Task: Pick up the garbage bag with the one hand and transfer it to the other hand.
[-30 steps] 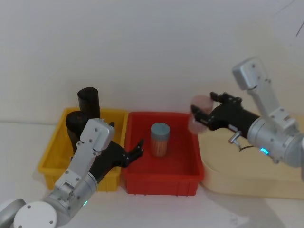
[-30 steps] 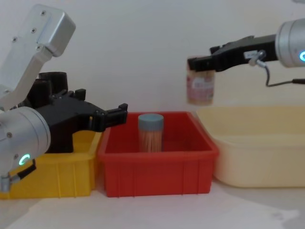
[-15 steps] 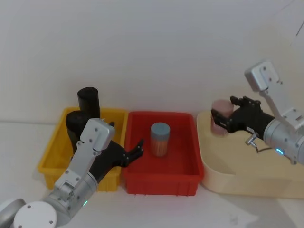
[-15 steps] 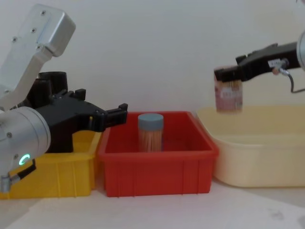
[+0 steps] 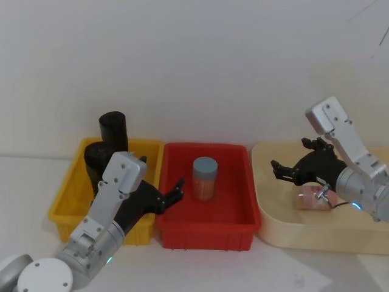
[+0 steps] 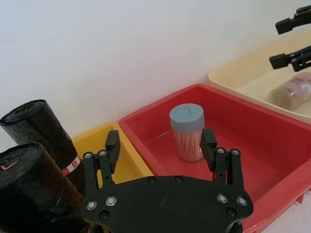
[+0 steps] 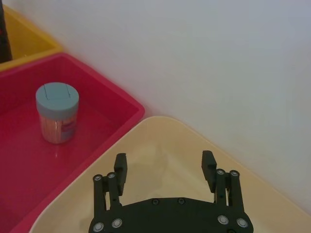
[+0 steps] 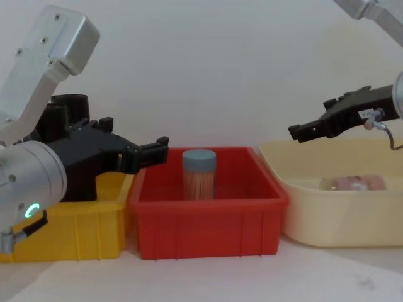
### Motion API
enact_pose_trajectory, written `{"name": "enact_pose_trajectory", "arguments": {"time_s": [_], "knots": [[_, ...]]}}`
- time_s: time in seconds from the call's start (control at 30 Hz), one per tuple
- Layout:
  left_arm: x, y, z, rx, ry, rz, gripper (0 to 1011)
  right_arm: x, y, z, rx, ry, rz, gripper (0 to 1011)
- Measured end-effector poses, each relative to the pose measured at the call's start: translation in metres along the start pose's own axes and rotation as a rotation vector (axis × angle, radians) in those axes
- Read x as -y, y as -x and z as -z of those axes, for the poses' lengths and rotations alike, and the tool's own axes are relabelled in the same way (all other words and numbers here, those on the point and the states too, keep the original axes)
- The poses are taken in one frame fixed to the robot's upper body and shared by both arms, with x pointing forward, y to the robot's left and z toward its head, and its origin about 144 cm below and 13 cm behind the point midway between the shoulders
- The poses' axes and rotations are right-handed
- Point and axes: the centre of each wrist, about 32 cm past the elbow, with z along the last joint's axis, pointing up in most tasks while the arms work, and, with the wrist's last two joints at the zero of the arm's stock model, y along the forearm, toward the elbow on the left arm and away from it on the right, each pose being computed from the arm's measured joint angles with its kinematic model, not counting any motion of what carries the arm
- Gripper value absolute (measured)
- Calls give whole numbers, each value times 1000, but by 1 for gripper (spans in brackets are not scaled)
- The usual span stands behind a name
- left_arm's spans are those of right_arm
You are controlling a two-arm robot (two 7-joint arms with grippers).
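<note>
The left gripper is hovering, fingers apart, at the red bin's left edge, pointing away from the glossy black cylindrical garbage bags, while the right gripper is hanging spread over a cream plastic tub.

Garbage bag rolls half lost behind my left arm
From the head camera I get their tops above the yellow bin; the left wrist view's edge cuts them off, and the red-and-white label is too small for me to read.
</note>
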Motion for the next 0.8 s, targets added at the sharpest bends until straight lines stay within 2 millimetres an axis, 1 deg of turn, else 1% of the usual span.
{"name": "enact_pose_trajectory", "arguments": {"time_s": [0.03,0.13,0.53,0.8], "knots": [[0,0,0,0,0,0,1001,0,0,1,2,5,2,950],[0,0,0,0,0,0,1001,-1,0,3,6,13,4,1001],[0,0,0,0,0,1,1001,-3,1,6,13,29,7,999],[2,-1,-5,-9,3,28,1001,-4,1,7,14,35,8,999]]}}
